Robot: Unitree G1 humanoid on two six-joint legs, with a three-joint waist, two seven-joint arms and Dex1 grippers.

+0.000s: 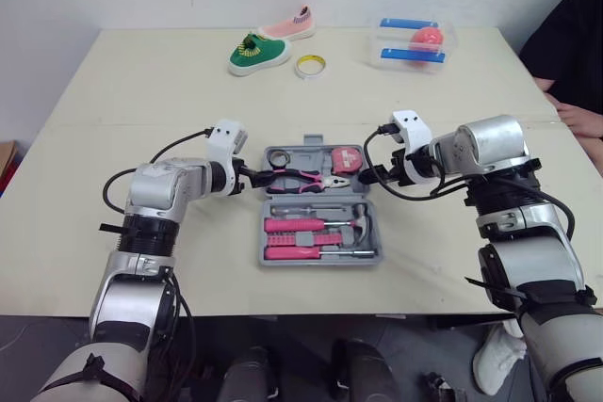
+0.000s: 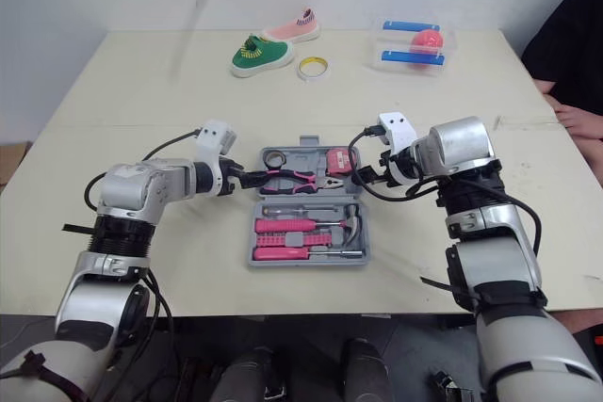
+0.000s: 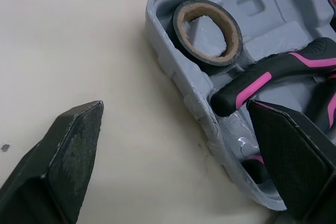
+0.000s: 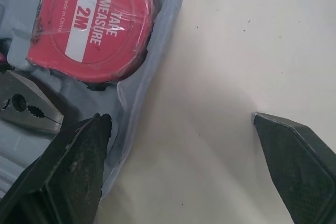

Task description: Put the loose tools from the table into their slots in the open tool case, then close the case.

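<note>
While the tool case (image 1: 320,259) lies open mid-table, head view: tools look slotted, left gripper (image 1: 252,174) and right gripper (image 1: 369,176) at its far half's ends | left wrist: jaws wide astride the rim; tape roll (image 3: 207,32), pliers (image 3: 273,74) seated | right wrist: jaws wide astride the rim beside tape measure (image 4: 89,24) | remaining, by my judgement: closing.

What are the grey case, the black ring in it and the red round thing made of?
The case looks like matte grey moulded plastic, with shaped recesses and scuffed edges. The ring seems a roll of glossy black tape on a brown cardboard core. The red tape measure is probably plastic, under crinkled shiny film.
</note>
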